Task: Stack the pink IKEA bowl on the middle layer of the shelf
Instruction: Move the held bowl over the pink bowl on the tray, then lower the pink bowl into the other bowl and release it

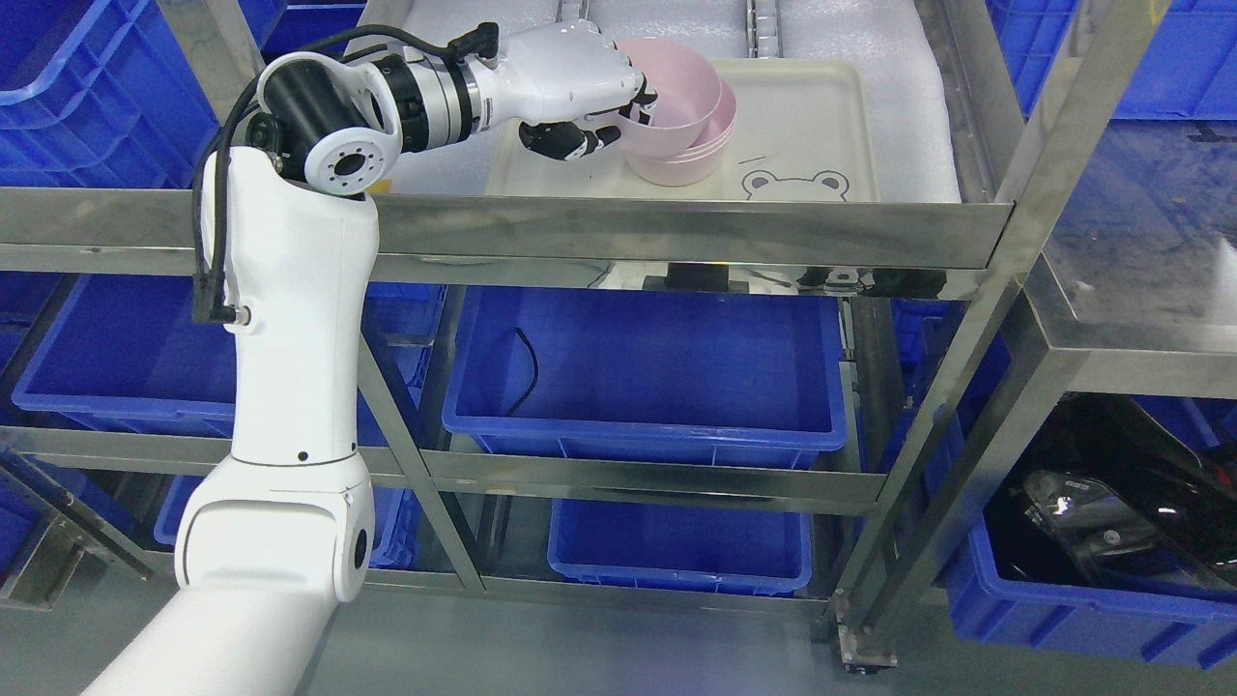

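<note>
White plastic fingers of your left hand (pixel 580 92) are pinched on the near rim of the top pink bowl (pixel 672 97), thumb outside and fingertips hooked over the edge. That bowl sits tilted, partly nested in the pink bowls below it (pixel 691 155), so the stack is not yet seated flat.

Watch the release. If you open while the bowl leans toward the hand, it may rock, settle crooked, or slide off the stack onto the cream tray (pixel 821 116). Pulling the hand back with a fingertip caught inside the rim would likely drag the top bowl with it, perhaps the whole stack, since the tray looks smooth.

Mind the steel front rail of the shelf (pixel 676 227) too: your forearm (pixel 300 338) rises close in front of it, and a low retreat could clip the wrist against it.

Your right arm is out of view.
</note>
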